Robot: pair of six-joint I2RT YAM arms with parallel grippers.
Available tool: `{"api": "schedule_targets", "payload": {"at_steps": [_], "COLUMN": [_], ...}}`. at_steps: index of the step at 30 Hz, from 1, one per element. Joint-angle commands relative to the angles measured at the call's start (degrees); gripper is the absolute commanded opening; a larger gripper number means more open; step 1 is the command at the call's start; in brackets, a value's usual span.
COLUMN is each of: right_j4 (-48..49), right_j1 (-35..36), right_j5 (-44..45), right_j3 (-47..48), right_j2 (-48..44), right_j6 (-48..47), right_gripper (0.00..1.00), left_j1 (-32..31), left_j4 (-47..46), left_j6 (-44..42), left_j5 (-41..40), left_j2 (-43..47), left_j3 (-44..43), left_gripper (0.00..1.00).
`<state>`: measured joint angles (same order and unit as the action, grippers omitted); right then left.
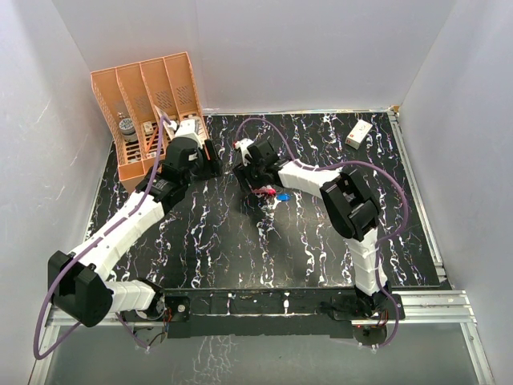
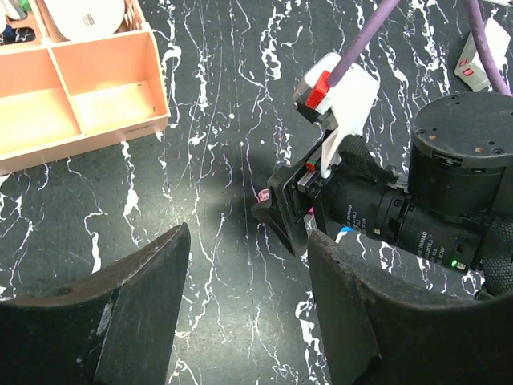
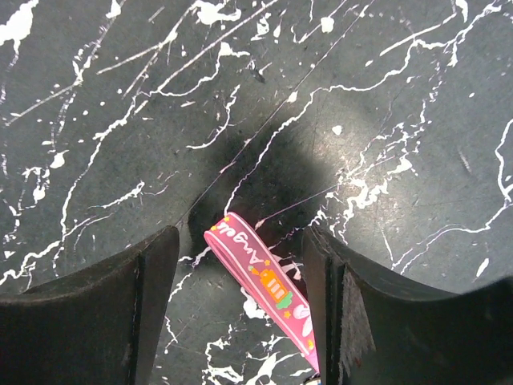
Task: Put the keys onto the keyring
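Observation:
The keyring [image 3: 264, 281] is a pink strap with printed letters, lying flat on the black marbled table. My right gripper [image 3: 240, 277] is open, its fingers on either side of the strap, whose lower end runs in under the right finger [image 3: 353, 321]. In the top view the strap shows as a red bit [image 1: 260, 191] just below the right gripper [image 1: 255, 172], with the blue-headed key [image 1: 282, 196] to its right. A sliver of that blue key shows in the left wrist view [image 2: 345, 234]. The dark key is hidden. My left gripper [image 2: 248, 321] is open and empty, left of the right gripper [image 2: 288, 210].
An orange desk organizer [image 1: 148, 112] stands at the back left, close behind the left arm; it also shows in the left wrist view [image 2: 80, 96]. A small white box [image 1: 359, 133] lies at the back right. Purple cables loop over both arms.

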<state>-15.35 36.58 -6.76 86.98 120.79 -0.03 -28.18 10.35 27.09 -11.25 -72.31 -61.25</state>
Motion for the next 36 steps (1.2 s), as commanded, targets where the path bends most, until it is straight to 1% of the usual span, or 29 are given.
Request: {"api": "schedule_targets", "payload": {"at_steps": [1, 6, 10, 11, 16, 18, 20, 22, 25, 29, 32, 36], "right_j4": [0.2, -1.2, -1.9, -1.9, -1.8, -1.0, 1.3, 2.4, 4.5, 9.3, 14.2, 17.3], "right_j1": [0.9, 1.3, 1.9, 2.0, 2.1, 2.2, 2.2, 2.1, 2.0, 0.5, -0.8, -1.2], "right_j5": [2.7, 4.2, 6.1, 6.6, 9.2, 10.0, 10.5, 11.5, 13.3, 13.0, 12.5, 13.4], "right_j3": [3.3, 3.8, 3.4, 3.2, 2.5, 1.9, 0.9, 0.9, 1.0, -0.7, -3.8, -6.8], "right_j2": [0.6, 1.2, 1.2, 1.2, 0.9, 0.1, -1.6, -4.1, -9.0, -17.9, -25.4, -31.0], "right_j6": [-1.2, -1.4, -1.4, -1.3, -0.4, -0.1, -0.2, -0.4, -1.2, -0.5, 0.6, 1.0], "right_gripper": [0.60, 0.59, 0.55, 0.52, 0.29, 0.27, 0.21, 0.10, 0.01, 0.00, 0.00, 0.00], "left_j1": [1.0, 1.5, 1.7, 1.8, 2.1, 2.2, 2.3, 2.3, 2.4, 2.4, 2.5, 2.5], "left_j4": [-0.2, -0.3, -0.4, -0.5, -0.6, -0.7, -0.8, -0.7, -0.4, -0.2, -0.3, -0.2], "left_j6": [-0.2, -0.1, -0.1, -0.1, -0.1, -0.1, 0.0, -0.1, -0.2, 0.0, 0.4, 1.0], "left_j5": [0.8, 1.4, 1.8, 1.8, 2.3, 2.4, 2.5, 2.7, 2.9, 3.6, 4.0, 4.5], "left_j2": [2.6, 2.6, 2.5, 2.5, 2.4, 2.4, 2.4, 2.3, 1.8, 1.7, 2.1, 2.4], "left_j3": [0.7, 0.8, 0.9, 0.9, 1.1, 1.3, 1.3, 1.0, 0.3, -0.4, -0.4, -0.4], "left_gripper": [0.59, 0.59, 0.59, 0.59, 0.59, 0.59, 0.59, 0.59, 0.59, 0.59, 0.59, 0.59]}}
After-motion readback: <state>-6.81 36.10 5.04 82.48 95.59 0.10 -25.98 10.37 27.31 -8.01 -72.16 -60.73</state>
